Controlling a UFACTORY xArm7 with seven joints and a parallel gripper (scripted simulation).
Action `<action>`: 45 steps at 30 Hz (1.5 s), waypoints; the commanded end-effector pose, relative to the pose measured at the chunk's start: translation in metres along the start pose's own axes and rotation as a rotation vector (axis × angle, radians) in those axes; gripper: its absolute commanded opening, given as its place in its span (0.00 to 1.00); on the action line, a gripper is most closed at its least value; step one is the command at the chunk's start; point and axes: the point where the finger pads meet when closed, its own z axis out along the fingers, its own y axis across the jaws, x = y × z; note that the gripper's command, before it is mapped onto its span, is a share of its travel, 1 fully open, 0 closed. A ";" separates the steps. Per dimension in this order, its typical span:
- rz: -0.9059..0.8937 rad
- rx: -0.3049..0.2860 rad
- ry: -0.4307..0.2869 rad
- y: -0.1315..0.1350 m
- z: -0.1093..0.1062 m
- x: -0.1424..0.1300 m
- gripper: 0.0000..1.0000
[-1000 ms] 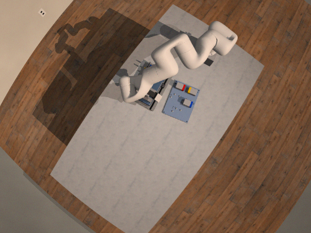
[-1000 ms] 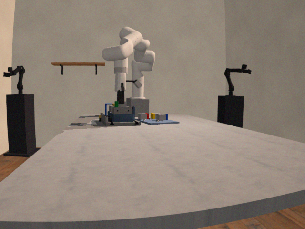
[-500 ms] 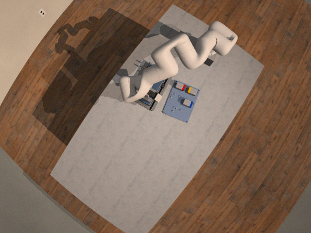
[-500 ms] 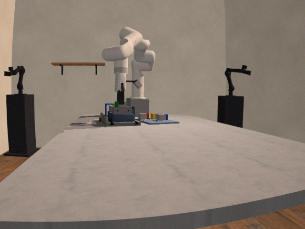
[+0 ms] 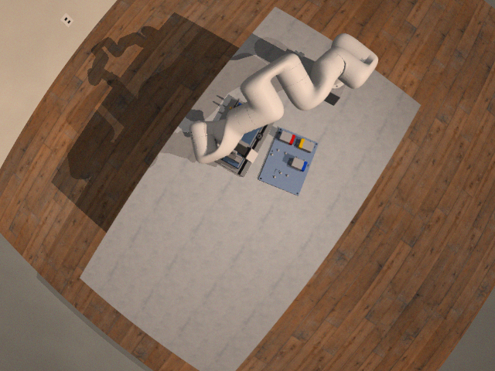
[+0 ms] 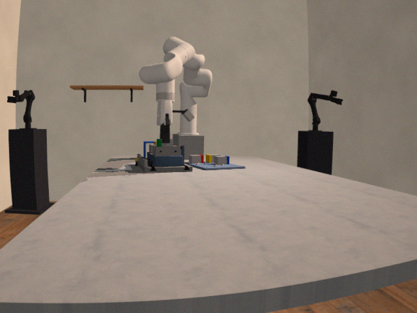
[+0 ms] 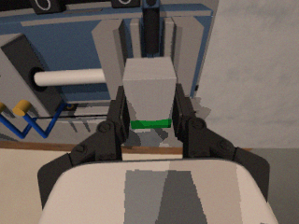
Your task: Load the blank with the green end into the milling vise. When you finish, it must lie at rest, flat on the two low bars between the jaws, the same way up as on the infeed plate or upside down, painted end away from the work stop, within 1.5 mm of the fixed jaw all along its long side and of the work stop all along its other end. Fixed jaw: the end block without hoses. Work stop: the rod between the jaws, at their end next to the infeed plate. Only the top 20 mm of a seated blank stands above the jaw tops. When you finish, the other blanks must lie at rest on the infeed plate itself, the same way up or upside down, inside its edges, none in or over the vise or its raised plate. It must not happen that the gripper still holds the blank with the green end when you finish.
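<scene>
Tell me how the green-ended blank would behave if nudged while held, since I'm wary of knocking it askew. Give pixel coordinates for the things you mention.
The green-ended blank (image 6: 159, 143) (image 7: 149, 91) looks stiff: straight-edged and blocky. With its flat sides between the fingers of the gripper (image 7: 149, 112), it probably wouldn't roll. A knock on the green end, which sticks out past the fingers, might still twist it.

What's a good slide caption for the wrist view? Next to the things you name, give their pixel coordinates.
Gripper (image 7: 149, 96) clasping a green-ended block (image 7: 149, 91) above a blue vise (image 7: 77, 51).

Plank flooring surrounds the pale grey-topped table; a wooden shelf hangs on the plain wall.
</scene>
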 end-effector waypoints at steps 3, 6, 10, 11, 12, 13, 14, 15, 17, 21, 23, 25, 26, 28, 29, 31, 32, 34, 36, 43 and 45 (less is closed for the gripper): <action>0.000 -0.004 -0.002 0.001 -0.001 -0.001 0.00; 0.000 -0.004 -0.002 0.001 -0.001 -0.001 0.00; 0.000 -0.004 -0.002 0.001 -0.001 -0.001 0.00; 0.000 -0.004 -0.002 0.001 -0.001 -0.001 0.00; 0.000 -0.004 -0.002 0.001 -0.001 -0.001 0.00; 0.000 -0.004 -0.002 0.001 -0.001 -0.001 0.00; 0.000 -0.004 -0.002 0.001 0.000 -0.001 0.00; 0.000 -0.004 -0.002 0.001 0.000 -0.001 0.00; 0.000 -0.004 -0.002 0.001 0.000 -0.001 0.00; 0.000 -0.004 -0.002 0.001 0.000 -0.001 0.00; 0.000 -0.004 -0.002 0.001 0.000 -0.001 0.00; 0.000 -0.004 -0.002 0.001 0.000 -0.001 0.00; 0.000 -0.004 -0.002 0.001 0.000 -0.001 0.00; 0.000 -0.004 -0.002 0.001 0.001 -0.001 0.00; 0.000 -0.004 -0.002 0.001 0.001 -0.001 0.00; 0.000 -0.004 -0.002 0.001 0.001 -0.001 0.00; 0.000 -0.004 -0.002 0.001 0.001 -0.001 0.00; 0.000 -0.004 -0.002 0.001 0.001 -0.001 0.00; 0.000 -0.004 -0.002 0.001 0.002 -0.001 0.00; 0.000 -0.004 -0.002 0.001 0.002 -0.001 0.00; 0.000 -0.004 -0.002 0.001 0.002 -0.001 0.00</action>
